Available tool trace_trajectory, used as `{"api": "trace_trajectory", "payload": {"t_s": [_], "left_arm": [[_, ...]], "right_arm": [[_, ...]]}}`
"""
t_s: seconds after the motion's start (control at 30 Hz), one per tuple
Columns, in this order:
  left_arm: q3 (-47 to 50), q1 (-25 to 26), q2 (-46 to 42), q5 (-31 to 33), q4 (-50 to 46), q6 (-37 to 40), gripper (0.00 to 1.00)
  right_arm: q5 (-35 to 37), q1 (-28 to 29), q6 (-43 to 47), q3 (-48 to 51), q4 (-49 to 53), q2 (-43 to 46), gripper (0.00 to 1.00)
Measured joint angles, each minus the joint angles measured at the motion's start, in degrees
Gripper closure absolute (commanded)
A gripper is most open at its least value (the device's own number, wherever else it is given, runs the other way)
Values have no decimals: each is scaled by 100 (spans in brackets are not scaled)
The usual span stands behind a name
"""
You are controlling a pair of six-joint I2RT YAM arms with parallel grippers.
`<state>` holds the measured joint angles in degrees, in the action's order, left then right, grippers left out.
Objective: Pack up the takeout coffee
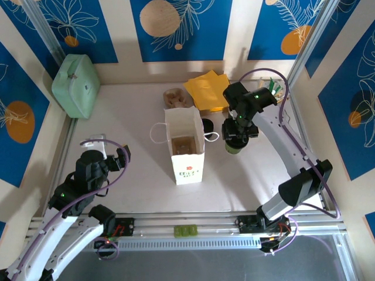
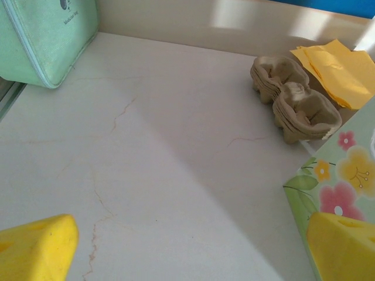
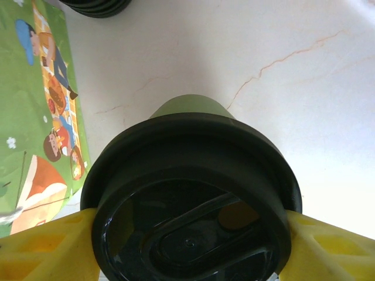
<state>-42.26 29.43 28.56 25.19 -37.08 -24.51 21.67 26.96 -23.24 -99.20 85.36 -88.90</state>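
Takeout coffee point(image 3: 190, 193): gripped at the black lid from both sides by the right gripper point(image 3: 190, 249), just right of the white paper bag point(image 1: 188, 161). Couldn't tell if lifted off the table point(image 2: 176, 146). Left gripper point(image 2: 187, 252): spread wide, held nothing. Spotted a red logo point(image 1: 187, 174) on the bag front, couldn't read the tiny lettering. Same with the mint pouch point(image 2: 47, 35) print.

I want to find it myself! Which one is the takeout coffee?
Find the white paper bag standing open mid-table. Close by on its right, the right arm's tool grips the takeout coffee by its lid. It is the single cup with a light-green side and a round black lid, unlike the dark stack of cups nearby.
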Motion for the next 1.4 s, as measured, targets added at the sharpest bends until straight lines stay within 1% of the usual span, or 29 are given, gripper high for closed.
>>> {"api": "trace_trajectory", "payload": {"t_s": [0.33, 0.53, 0.73, 1.0, 1.17, 1.4], "left_arm": [[0, 0, 7, -2, -35, -2, 0], [0, 0, 87, -20, -46, -17, 1], [0, -2, 363, -181, -33, -68, 0], [72, -2, 549, -603, 168, -155, 2], [208, 0, 699, -835, 275, -216, 2], [345, 2, 872, -1246, 595, -310, 5]], "right_arm": [[315, 389, -238, -1016, 496, 28, 33], [595, 890, -474, -1982, 745, -52, 33], [833, 1235, -625, -3204, 745, -601, 33], [946, 2013, -726, -4336, 745, -1082, 33], [944, 2514, -732, -4631, 745, -1095, 33], [938, 2736, -861, -4356, 745, -1097, 33]]}}
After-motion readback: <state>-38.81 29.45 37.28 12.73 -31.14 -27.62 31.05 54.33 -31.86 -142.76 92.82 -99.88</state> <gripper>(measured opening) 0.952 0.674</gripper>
